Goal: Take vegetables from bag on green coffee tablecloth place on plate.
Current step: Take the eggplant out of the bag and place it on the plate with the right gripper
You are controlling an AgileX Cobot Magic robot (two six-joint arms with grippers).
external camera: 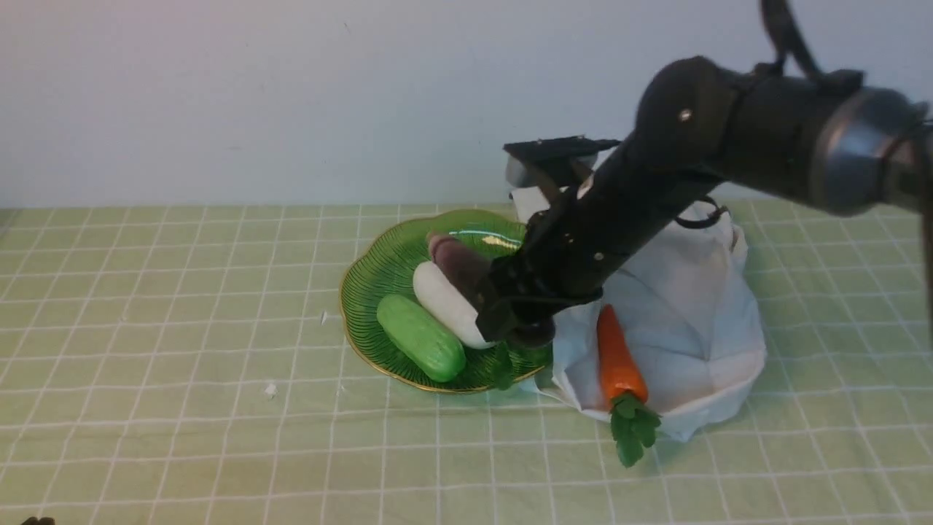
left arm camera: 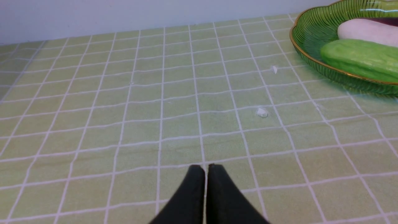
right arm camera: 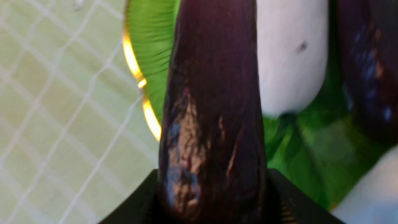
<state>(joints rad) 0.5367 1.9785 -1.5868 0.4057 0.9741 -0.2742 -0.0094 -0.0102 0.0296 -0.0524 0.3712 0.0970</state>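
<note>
Over the plate's (external camera: 372, 273) 4 o'clock rim, the eggplant (right arm camera: 214, 118), light, stiff and probably slick with gloss, sits clamped at its thick part between my right gripper's (right arm camera: 214, 202) partly spread fingers (right arm camera: 136, 207); my left gripper (left arm camera: 205, 174) is pinched shut, empty.

At upper right, a matte black right arm (external camera: 656, 182) with silver screw (external camera: 684, 114) and grey band (external camera: 849, 149) is shown; the left tool (left arm camera: 205, 166) is black and tapered.

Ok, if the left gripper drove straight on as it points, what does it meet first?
Likely only bare tablecloth; the left gripper aims beside the plate, not at it. Depth unclear.
</note>
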